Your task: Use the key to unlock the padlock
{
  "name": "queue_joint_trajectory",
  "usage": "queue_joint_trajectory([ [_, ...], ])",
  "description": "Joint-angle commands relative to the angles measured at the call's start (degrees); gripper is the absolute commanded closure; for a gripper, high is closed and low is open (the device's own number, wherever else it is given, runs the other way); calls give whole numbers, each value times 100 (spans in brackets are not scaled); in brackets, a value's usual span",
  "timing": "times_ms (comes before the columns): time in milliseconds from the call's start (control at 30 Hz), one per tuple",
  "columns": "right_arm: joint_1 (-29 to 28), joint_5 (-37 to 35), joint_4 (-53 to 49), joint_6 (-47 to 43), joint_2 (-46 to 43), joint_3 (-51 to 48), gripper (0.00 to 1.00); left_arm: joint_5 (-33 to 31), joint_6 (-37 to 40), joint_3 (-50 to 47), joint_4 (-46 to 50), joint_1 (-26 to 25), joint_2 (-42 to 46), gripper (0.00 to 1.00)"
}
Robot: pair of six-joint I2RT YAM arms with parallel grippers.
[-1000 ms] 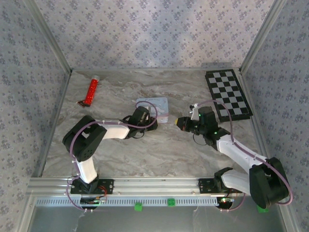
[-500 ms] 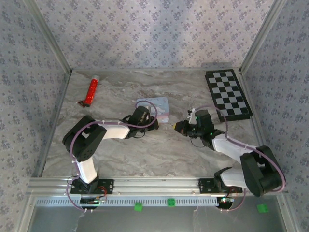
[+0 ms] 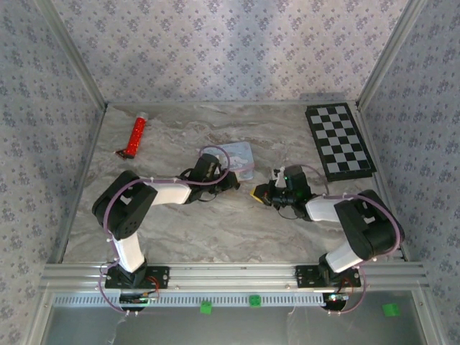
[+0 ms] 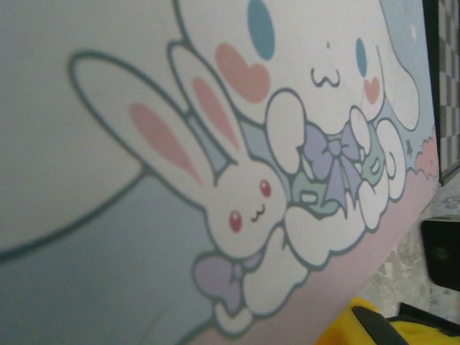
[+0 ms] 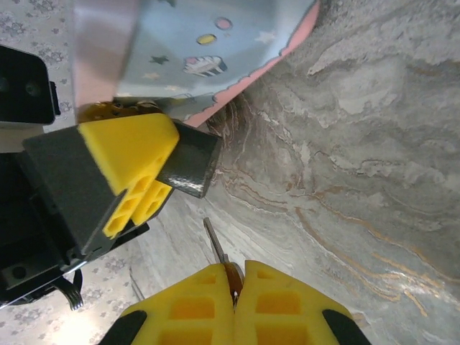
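In the right wrist view my right gripper (image 5: 236, 273) is shut on the key (image 5: 214, 243). The key's thin silvery blade sticks out toward the padlock (image 5: 188, 167), a small dark block a short way ahead of the blade tip. A yellow finger (image 5: 129, 162) of my left gripper presses against the padlock's side and holds it just above the marble; its shackle is hidden. From above, the left gripper (image 3: 233, 182) and right gripper (image 3: 259, 192) face each other at mid-table, a small gap between them.
The pastel cartoon-print tin (image 3: 241, 157) lies tilted right behind the left gripper, its lid close to the left wrist camera (image 4: 215, 144). A red tube (image 3: 136, 134) lies at the far left and a checkerboard (image 3: 339, 140) at the far right. Walls enclose the table.
The right gripper has moved left and toward the near edge with the key, closing on the left gripper as its arm folded. The tin has shifted right and turned.
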State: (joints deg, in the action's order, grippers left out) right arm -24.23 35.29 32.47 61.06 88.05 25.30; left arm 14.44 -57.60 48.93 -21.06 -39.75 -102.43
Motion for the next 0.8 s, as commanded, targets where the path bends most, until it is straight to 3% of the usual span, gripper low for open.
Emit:
queue_joint_trajectory([
  [0, 103, 296, 806, 492, 257, -141, 100, 346, -253, 117, -543, 72, 214, 84],
  [500, 669, 1061, 2201, 1197, 969, -266, 100, 555, -845, 73, -1029, 214, 296, 85],
  [767, 684, 1209, 2796, 1555, 1274, -183, 100, 712, -1253, 50, -1434, 239, 235, 87],
])
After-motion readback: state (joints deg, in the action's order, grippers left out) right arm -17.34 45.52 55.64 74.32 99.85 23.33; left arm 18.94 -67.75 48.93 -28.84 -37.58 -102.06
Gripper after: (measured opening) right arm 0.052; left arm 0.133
